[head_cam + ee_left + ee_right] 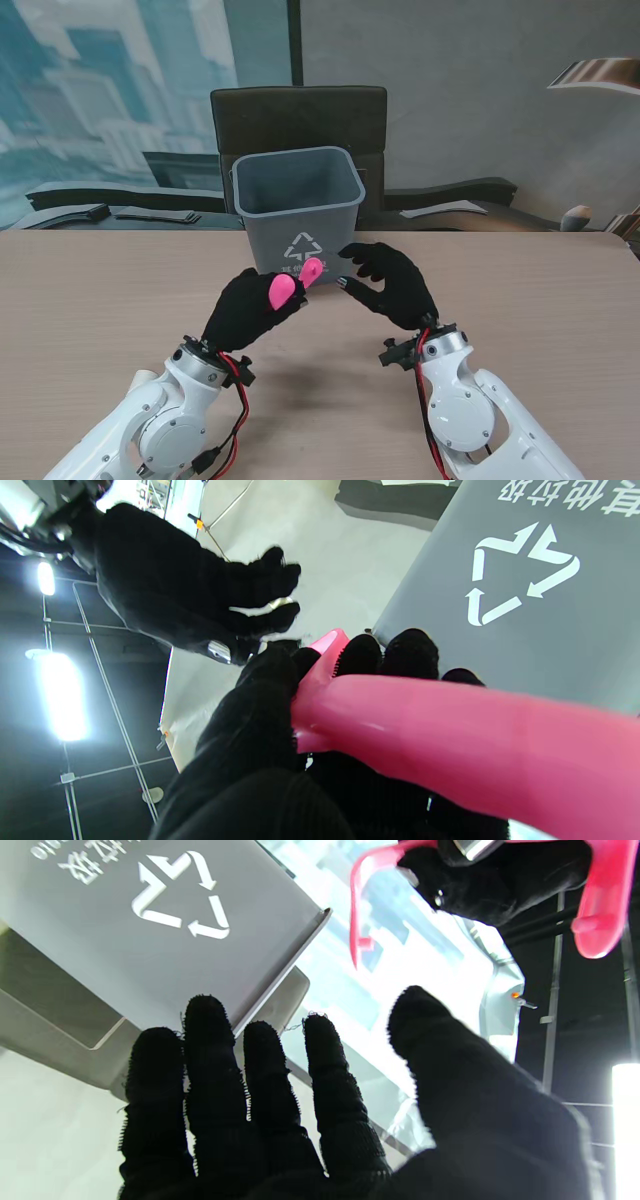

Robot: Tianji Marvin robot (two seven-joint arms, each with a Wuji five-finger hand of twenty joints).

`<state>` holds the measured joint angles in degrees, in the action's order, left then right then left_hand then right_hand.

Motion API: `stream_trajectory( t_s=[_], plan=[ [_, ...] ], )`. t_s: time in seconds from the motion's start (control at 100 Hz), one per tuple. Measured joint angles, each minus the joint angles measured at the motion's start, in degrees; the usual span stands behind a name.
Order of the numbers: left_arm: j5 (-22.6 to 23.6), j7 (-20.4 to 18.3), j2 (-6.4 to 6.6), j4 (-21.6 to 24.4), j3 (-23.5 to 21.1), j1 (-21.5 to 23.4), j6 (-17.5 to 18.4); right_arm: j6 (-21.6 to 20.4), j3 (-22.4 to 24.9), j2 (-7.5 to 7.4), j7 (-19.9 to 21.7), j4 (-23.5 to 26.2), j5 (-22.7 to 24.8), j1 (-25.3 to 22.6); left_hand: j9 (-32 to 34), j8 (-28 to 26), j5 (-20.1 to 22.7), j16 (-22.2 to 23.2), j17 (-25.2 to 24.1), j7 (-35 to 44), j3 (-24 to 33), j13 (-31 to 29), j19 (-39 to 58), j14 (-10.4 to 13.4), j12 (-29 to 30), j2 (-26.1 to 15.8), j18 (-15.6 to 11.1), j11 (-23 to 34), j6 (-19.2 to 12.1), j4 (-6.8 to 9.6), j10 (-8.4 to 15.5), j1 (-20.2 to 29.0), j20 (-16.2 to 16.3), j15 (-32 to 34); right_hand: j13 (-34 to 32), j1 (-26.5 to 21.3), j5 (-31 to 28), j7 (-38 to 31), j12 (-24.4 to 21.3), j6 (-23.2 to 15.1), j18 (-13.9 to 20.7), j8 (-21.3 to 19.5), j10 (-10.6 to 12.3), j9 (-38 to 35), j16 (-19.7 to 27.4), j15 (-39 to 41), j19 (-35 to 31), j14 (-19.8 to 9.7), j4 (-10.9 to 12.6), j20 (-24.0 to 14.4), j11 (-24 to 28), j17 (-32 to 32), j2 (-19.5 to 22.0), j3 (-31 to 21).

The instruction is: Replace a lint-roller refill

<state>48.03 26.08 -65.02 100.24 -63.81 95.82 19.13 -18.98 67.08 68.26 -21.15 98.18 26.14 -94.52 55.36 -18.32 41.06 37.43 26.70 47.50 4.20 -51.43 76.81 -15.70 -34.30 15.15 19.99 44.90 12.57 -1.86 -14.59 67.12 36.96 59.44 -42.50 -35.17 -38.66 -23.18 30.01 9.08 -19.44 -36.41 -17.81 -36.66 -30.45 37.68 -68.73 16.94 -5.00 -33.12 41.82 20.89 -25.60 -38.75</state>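
Note:
My left hand (248,308) in a black glove is shut on a pink lint-roller handle (285,288), held above the table just in front of the bin. The handle fills the left wrist view (450,740), clamped between thumb and fingers (270,680). In the right wrist view its thin pink frame (356,905) and rounded handle end (597,900) stick out from my left hand (500,880). No paper roll shows on it. My right hand (395,285) hovers a little to the right, fingers (320,1080) spread and holding nothing.
A grey recycling bin (298,205) stands open just beyond both hands, its white arrow logo facing me (525,605) (150,940). A dark chair (298,115) is behind the table's far edge. Wooden table top (90,310) stretches left and right.

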Motion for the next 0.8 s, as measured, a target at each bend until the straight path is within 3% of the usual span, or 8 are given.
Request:
stream_trajectory(
  t_s=[0.06, 0.16, 0.25, 0.31, 0.48, 0.65, 0.8],
  plan=[
    [-1.01, 0.00, -0.16, 0.29, 0.03, 0.08, -0.05, 2.16, -0.13, -0.16, 1.47, 0.60, -1.86, -0.51, -0.02, -0.06, -0.43, 0.00, -0.44, 0.00, 0.00, 0.04, -0.09, 0.10, 0.00, 0.00, -0.13, -0.20, -0.52, -0.01, 0.00, 0.06, -0.05, -0.64, -0.79, -0.03, 0.00, -0.27, 0.62, 0.02, 0.07, -0.68, -0.07, -0.14, -0.16, 1.29, -0.70, 0.00, 0.00, -0.15, 0.49, 1.10, 0.00, -0.05],
    [-3.52, -0.29, -0.39, 0.83, 0.37, 0.11, -0.13, 3.43, -1.99, -0.80, 6.41, -0.95, -5.58, 0.84, -0.52, -0.68, -0.86, 0.00, -0.97, 0.00, 0.00, 0.76, -0.71, 0.44, -0.01, -0.02, -0.69, -0.56, -1.21, -0.04, 0.13, 0.23, -0.10, -1.27, -0.78, 0.52, 0.00, 0.04, 0.69, 0.02, 0.90, -1.30, -0.10, -0.55, -0.16, 1.30, -0.73, 0.00, 0.00, -0.10, 0.49, 1.15, -4.07, -0.06],
    [-4.50, -0.68, -0.63, 1.31, 0.72, 0.19, 0.02, 3.03, -6.71, -1.22, 10.89, -6.20, -15.19, 5.00, -0.57, -0.79, -0.90, 0.00, -1.01, 0.00, -0.09, 0.76, -0.81, 0.87, -0.01, -0.05, -1.30, -0.85, -2.11, -0.04, 0.59, 0.26, -0.60, -1.88, 0.61, 1.14, 0.81, 1.45, 0.69, 0.01, 2.14, -1.31, -0.06, 0.01, 0.60, -1.07, 0.82, 0.00, 0.00, 0.62, -0.57, -0.39, -5.18, -1.88],
    [-5.80, -1.40, -0.76, 1.71, 0.83, 0.34, 0.22, 2.23, -9.34, -1.02, 12.00, -9.95, -19.44, 7.71, -0.67, -0.90, -1.52, 0.00, -1.03, 0.00, -1.96, 0.77, -0.90, 1.42, 0.16, -1.26, -1.74, -1.13, -3.06, -0.05, 1.04, 0.63, -0.65, -2.54, 2.26, 1.71, 2.50, 3.24, 0.61, -0.11, 3.08, -1.32, 0.00, 3.35, 1.50, -3.09, 2.70, -0.08, 0.00, 1.68, -2.07, -2.23, -8.67, -3.39],
    [-14.86, -5.86, -1.13, 3.47, 1.27, 1.25, -0.02, -3.97, -13.30, 0.10, 12.15, -17.01, -20.06, 12.23, -1.28, -1.44, -2.82, 0.00, -1.16, 0.00, -3.72, 0.80, -1.93, 2.57, 1.11, -2.42, -2.85, -1.72, -4.95, -0.06, 2.64, 0.69, -0.79, -4.02, 7.77, 5.21, 9.24, 5.99, -2.26, -2.25, 5.82, -0.51, 0.82, 11.89, 5.56, -8.72, 7.08, -0.62, 0.13, 4.80, -4.31, -6.35, -13.60, -7.77],
    [-16.45, -6.33, -1.51, 4.02, 2.34, 1.43, -1.22, -8.11, -16.03, 1.89, 7.46, -19.57, -20.19, 13.95, -2.30, -2.02, -3.80, 0.00, -1.69, 0.01, -3.79, 2.12, -2.28, 3.33, 1.37, -2.94, -3.61, -2.09, -5.77, -0.09, 3.40, 0.73, -1.31, -4.81, 11.50, 5.92, 13.71, 6.62, -4.85, -4.41, 7.14, 0.99, 2.35, 16.55, 9.41, -12.40, 9.47, -0.74, 0.05, 8.16, -5.13, -9.52, -16.61, -7.84],
    [-18.76, -6.69, -1.84, 4.27, 2.91, 1.32, -1.86, -12.95, -17.43, 2.23, 10.62, -20.63, -22.54, 14.78, -2.68, -2.11, -4.46, 0.37, -1.99, 0.49, -3.82, 2.10, -2.48, 4.42, 1.75, -2.94, -3.74, -2.10, -5.96, -0.10, 3.79, 0.74, -1.34, -5.33, 12.50, 6.66, 15.28, 5.37, -6.30, -6.47, 7.82, 2.23, 3.79, 17.12, 11.45, -13.59, 9.61, -0.78, -0.98, 11.04, -4.94, -10.77, -19.53, -8.88]
  ],
)
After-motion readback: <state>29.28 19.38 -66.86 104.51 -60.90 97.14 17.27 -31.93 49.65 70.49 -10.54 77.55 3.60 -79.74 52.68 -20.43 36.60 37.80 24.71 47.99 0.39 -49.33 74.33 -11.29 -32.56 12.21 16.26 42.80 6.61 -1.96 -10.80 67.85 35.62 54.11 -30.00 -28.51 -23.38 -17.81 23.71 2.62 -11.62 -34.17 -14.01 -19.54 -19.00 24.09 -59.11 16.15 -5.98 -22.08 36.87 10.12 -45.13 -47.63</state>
